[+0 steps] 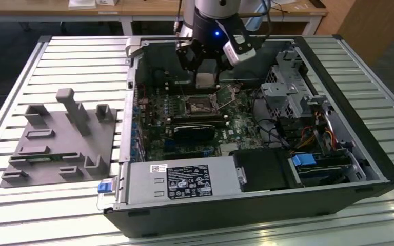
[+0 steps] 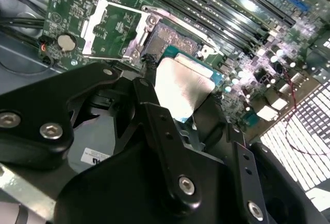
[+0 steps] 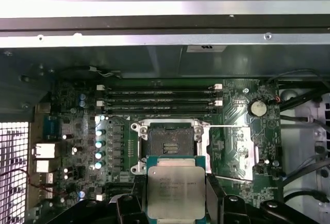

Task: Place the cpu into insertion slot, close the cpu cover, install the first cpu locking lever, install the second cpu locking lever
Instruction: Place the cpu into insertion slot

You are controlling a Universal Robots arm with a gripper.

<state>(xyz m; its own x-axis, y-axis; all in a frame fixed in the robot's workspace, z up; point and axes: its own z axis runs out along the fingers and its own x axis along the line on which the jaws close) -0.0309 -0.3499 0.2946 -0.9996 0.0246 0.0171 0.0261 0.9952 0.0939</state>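
My pincer (image 3: 175, 204) grasps the flat silvery-grey square cpu (image 3: 174, 185); lower it level, squared to the nearby dark-centred square insertion slot (image 3: 167, 142).

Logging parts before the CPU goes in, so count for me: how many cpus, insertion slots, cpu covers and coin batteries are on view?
cpu: 1
insertion slot: 1
cpu cover: 1
coin battery: 1
Total: 4
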